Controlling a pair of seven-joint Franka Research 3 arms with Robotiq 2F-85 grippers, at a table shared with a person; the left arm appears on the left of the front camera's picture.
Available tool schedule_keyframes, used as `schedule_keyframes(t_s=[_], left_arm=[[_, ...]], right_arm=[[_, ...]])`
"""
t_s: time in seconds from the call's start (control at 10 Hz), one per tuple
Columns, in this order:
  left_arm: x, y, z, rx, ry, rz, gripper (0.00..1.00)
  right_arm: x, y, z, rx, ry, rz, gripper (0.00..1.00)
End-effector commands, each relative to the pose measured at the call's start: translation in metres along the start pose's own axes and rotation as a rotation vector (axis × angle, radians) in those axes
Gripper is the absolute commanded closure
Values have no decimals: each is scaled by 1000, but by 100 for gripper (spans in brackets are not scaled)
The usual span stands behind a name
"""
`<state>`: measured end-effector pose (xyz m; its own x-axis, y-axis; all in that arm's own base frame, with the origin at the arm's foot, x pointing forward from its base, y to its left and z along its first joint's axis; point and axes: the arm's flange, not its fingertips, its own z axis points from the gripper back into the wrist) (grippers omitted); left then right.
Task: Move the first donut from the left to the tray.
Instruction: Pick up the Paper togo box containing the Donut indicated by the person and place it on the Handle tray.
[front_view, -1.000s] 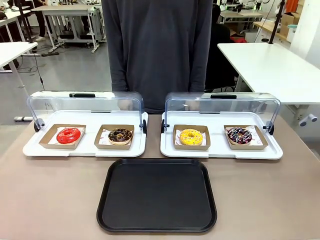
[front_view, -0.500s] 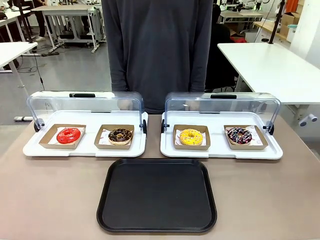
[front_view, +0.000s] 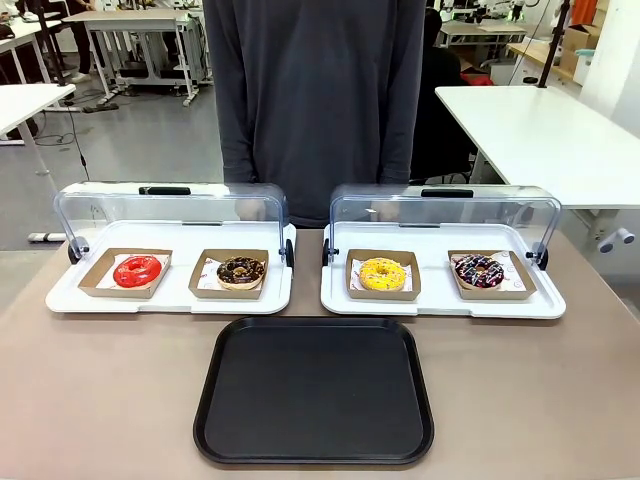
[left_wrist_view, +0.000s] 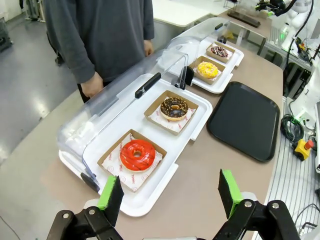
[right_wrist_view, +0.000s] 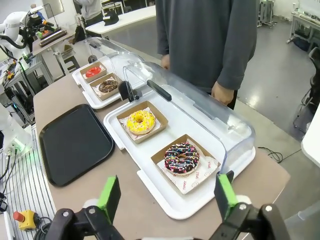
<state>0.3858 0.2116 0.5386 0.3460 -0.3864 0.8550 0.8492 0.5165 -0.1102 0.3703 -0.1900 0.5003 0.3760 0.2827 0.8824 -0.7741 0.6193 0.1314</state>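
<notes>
The left gripper (left_wrist_view: 170, 195) hangs above the near table edge with its jaws spread wide and nothing between the green pads (left_wrist_view: 111, 196). In its wrist view the red donut (left_wrist_view: 137, 155) lies at about 11 o'clock from the gap between the fingers, resting on white paper in a small brown cardboard tray (left_wrist_view: 107, 156). That cardboard tray sits on a white tray (left_wrist_view: 165, 186) whose clear lid (left_wrist_view: 125, 95) is tipped back. The chocolate donut (left_wrist_view: 174, 107) lies at 1 o'clock from the red one on the same white tray. The black tray (left_wrist_view: 245, 120) lies flat on the table (left_wrist_view: 210, 165) at about 1 o'clock from the left gripper, apart from the white tray.

The right gripper (right_wrist_view: 167, 196) is likewise wide open and holds nothing. A dark sprinkled donut (right_wrist_view: 181, 159) lies at 12 o'clock from it, and a yellow donut (right_wrist_view: 140, 121) at 11 o'clock.

In the front view the red donut (front_view: 137, 270) lies at 10 o'clock from the black tray (front_view: 315, 395), leftmost of the four. A person (front_view: 310, 100) stands at 12 o'clock behind the lids.
</notes>
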Motion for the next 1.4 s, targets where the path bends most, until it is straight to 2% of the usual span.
schedule_keyframes(t_s=[0.0,1.3], left_arm=[[2,0,1,-6,-15,-6,0],[2,0,1,-6,-15,-6,0]], right_arm=[[2,-2,-1,-1,-26,17,0],[2,-2,-1,-1,-26,17,0]])
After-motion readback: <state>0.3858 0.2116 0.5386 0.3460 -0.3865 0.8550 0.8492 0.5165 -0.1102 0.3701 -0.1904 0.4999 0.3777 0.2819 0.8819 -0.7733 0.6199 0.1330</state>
